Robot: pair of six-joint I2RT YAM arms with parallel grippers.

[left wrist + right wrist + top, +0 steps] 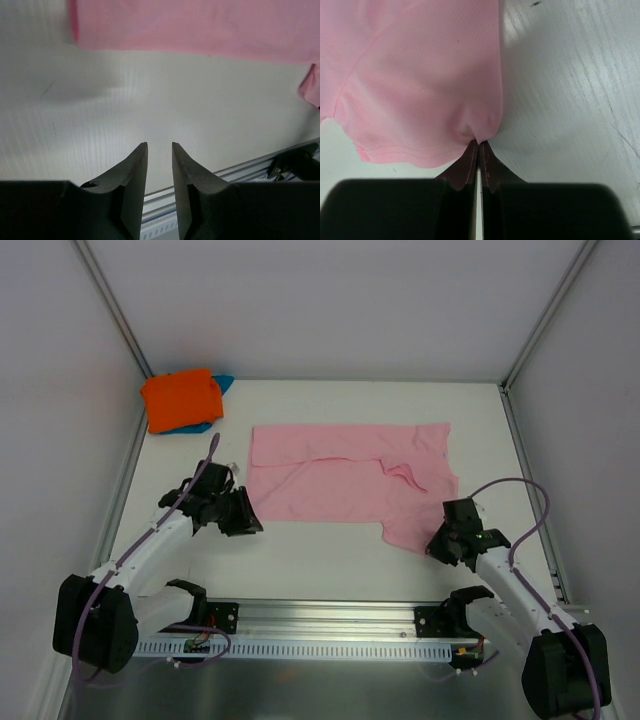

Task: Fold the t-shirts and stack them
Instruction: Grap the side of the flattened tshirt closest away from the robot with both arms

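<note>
On the white table [330, 565] the pink shirt [340, 465] lies spread mid-surface, with the orange shirt [180, 398] folded far left. My right claw [478, 143] clenches a thin pinch of the pink hem. My left claw [160, 150] hangs released, empty, near the shirt's edge. I fear that pinch slipping once I pull.

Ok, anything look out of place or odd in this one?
Nothing spilled or damaged. The pink t-shirt lies creased, its near right corner sticking out where the right gripper pinches it. The folded orange t-shirt sits askew on the teal t-shirt, whose edges peek out.
</note>
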